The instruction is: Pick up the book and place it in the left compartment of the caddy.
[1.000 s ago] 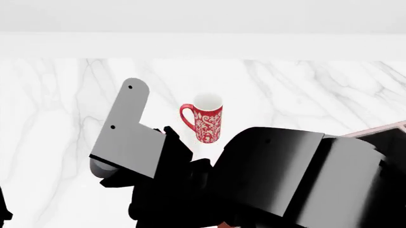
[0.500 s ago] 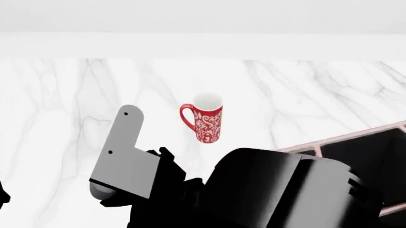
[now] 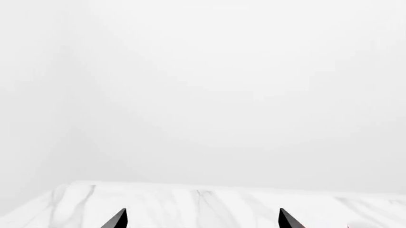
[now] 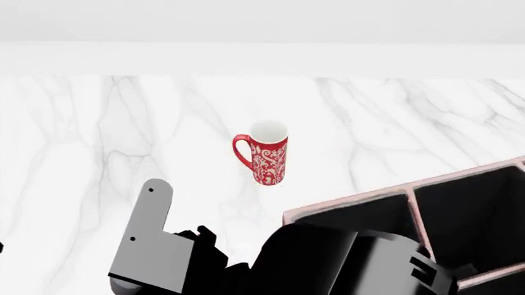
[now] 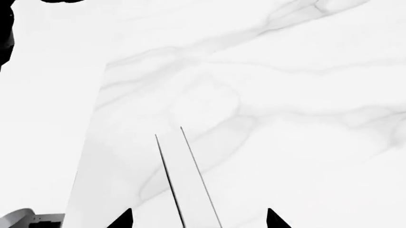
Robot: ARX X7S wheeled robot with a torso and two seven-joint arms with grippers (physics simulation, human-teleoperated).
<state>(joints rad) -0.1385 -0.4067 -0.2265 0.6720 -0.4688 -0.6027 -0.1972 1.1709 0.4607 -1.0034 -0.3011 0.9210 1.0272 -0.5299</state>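
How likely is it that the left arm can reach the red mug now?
Likely yes. The red mug stands upright ahead of the left arm with only bare marble table between; the caddy sits off to the right. The left pincer shows open and empty.

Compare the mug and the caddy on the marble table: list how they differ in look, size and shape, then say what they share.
The mug is bright red with a white pattern; the caddy has a plain pinkish-brown rim. The mug is small, round and white inside; the caddy is far larger, straight-sided, black inside and split by dividers. The mug stands in full view; the caddy is partly hidden by the robot's arm. Both are open-topped and rest on the table.
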